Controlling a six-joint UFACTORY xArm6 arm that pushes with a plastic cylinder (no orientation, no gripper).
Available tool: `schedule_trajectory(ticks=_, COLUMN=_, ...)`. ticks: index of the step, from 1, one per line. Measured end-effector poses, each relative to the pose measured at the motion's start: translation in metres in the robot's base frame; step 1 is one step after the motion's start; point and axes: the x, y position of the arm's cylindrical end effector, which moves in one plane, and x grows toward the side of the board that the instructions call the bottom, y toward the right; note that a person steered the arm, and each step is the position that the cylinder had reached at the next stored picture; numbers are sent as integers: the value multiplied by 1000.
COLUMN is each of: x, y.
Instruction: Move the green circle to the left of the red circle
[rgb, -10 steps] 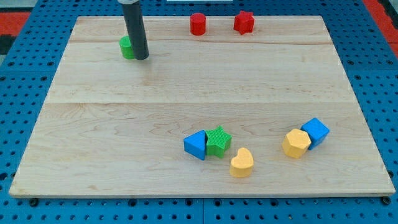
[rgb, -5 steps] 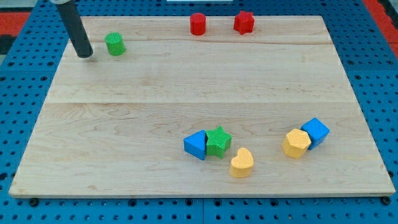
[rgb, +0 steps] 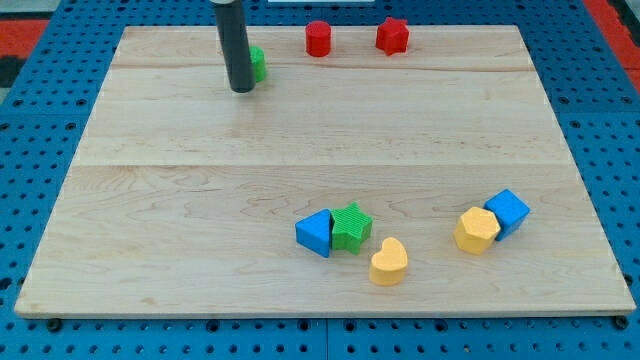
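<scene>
The green circle (rgb: 258, 64) lies near the view's top, left of centre, mostly hidden behind my rod. My tip (rgb: 241, 89) touches its left side. The red circle (rgb: 318, 38) stands at the view's top centre, to the right of the green circle with a gap between them. The wooden board (rgb: 320, 140) carries all the blocks.
A red star (rgb: 392, 36) sits to the right of the red circle. Low in the view lie a blue triangle (rgb: 314, 232), a green star (rgb: 351, 226) and a yellow heart (rgb: 388, 262). Further right a yellow hexagon (rgb: 475, 230) touches a blue cube (rgb: 508, 212).
My tip swung from the green circle's right side round to its left, then pushed it to the right, toward the red circle. The other blocks have not moved.
</scene>
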Motion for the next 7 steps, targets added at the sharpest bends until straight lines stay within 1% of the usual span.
schedule_trajectory(ticks=1, x=-15, y=20)
schedule_trajectory(ticks=2, x=-39, y=15)
schedule_trajectory(ticks=3, x=-46, y=5)
schedule_trajectory(ticks=4, x=-32, y=5)
schedule_trajectory(ticks=5, x=-33, y=-20)
schedule_trajectory(ticks=7, x=-75, y=-14)
